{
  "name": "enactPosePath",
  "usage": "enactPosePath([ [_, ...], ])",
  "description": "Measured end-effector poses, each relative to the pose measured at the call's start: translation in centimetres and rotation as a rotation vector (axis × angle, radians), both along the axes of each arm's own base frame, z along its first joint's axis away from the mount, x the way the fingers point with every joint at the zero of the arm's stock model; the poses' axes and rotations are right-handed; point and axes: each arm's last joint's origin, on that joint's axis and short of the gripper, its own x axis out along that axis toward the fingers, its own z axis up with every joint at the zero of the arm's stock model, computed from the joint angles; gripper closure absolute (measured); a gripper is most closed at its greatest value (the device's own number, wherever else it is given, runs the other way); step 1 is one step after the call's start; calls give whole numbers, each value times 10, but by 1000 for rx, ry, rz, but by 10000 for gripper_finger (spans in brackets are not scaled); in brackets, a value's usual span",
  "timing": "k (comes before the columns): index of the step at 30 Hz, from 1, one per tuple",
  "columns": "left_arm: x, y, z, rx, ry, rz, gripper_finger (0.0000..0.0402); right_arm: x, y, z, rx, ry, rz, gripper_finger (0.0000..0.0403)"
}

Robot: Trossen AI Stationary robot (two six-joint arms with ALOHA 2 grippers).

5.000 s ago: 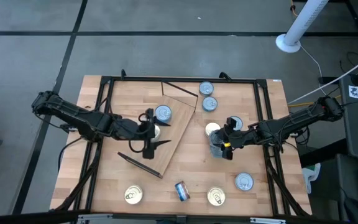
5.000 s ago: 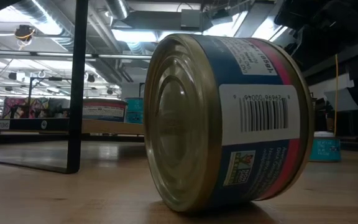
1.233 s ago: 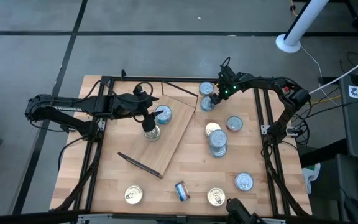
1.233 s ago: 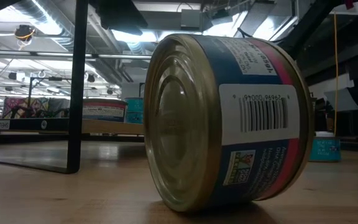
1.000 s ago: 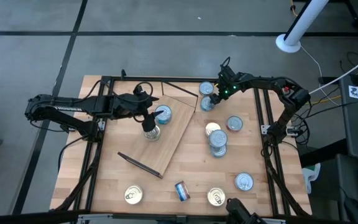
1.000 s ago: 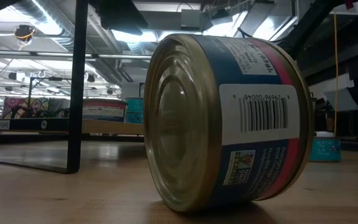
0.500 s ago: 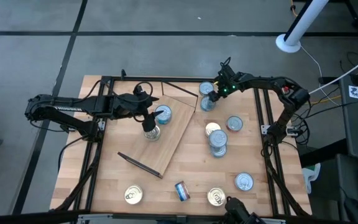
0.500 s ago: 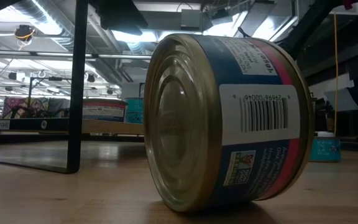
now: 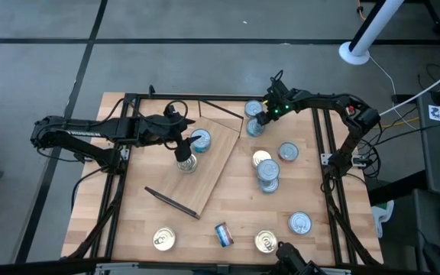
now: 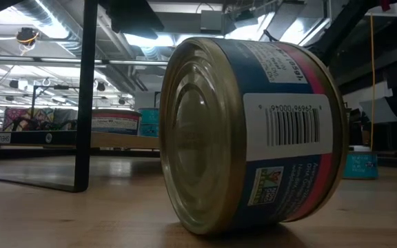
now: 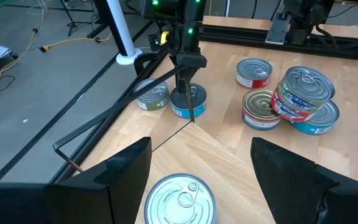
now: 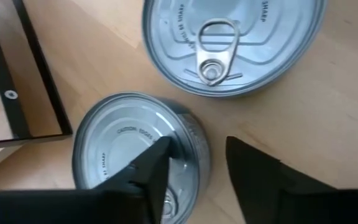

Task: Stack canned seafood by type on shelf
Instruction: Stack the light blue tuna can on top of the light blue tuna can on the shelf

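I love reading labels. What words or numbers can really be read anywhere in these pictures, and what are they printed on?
"SHARP": stamped on the lid of the pull-tab tin, right wrist view.
"CAUTION" and "EDGES": stamped on the lid of the silver tin beside it.
Barcode digits and label print on the tipped tin, low view: upside down and too blurred to read surely.
Tin labels in the high and left wrist views: too small to read.

Worktop (image 9: 128,221): pale wood, matt, slatted. Shelf (image 9: 208,164), centre of high view: light plywood, smooth, with thin dark matt metal bars. Tipped can (image 10: 250,134), low view: glossy gold metal end, printed blue-red paper label. Silver can lids (image 12: 229,37), right wrist view: brushed metal, dull sheen, pull tab.
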Motion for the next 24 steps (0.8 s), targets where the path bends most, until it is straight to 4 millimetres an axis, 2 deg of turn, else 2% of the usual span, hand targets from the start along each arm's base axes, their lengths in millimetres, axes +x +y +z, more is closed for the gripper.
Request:
enactPosePath([
  [13, 0, 0, 0, 0, 0, 0, 131, 0, 1, 0, 27, -26, 19, 393],
  [24, 0, 0, 0, 0, 0, 0, 131, 0, 1, 0, 24, -27, 21, 400],
])
